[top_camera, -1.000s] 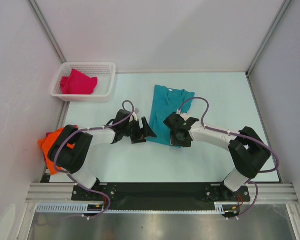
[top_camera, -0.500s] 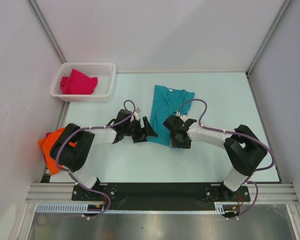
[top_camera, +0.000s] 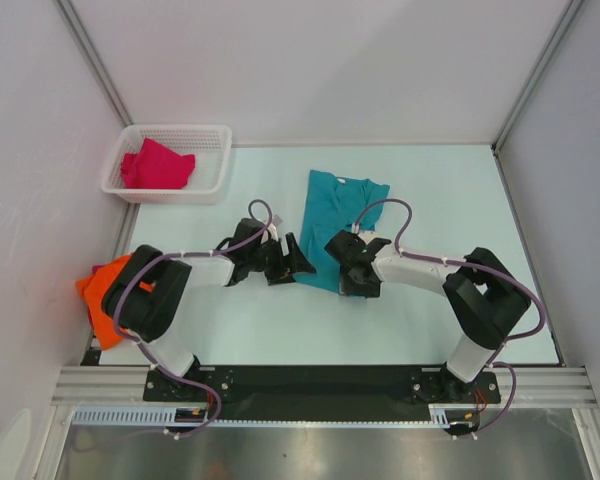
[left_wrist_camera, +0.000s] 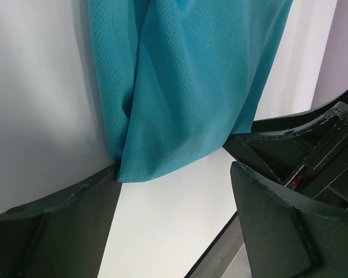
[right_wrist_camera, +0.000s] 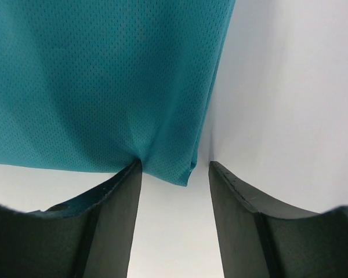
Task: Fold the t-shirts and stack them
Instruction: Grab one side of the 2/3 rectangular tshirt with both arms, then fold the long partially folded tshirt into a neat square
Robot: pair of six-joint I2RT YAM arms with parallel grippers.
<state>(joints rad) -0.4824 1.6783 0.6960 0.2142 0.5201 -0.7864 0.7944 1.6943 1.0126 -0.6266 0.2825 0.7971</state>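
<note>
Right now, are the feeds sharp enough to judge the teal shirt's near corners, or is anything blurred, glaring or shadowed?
Left wrist: the teal t-shirt is crisp down to its mesh and its near corner, with a soft shadow on the table beside it. Right wrist: the weave is equally sharp, with no glare. Top external: the light is even, and the shirt is small but unblurred.

no readable text, labels or numbers anywhere

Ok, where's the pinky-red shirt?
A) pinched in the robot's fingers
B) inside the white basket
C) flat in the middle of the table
B: the magenta-red cloth t-shirt lies bunched up inside the white plastic lattice basket.
</note>
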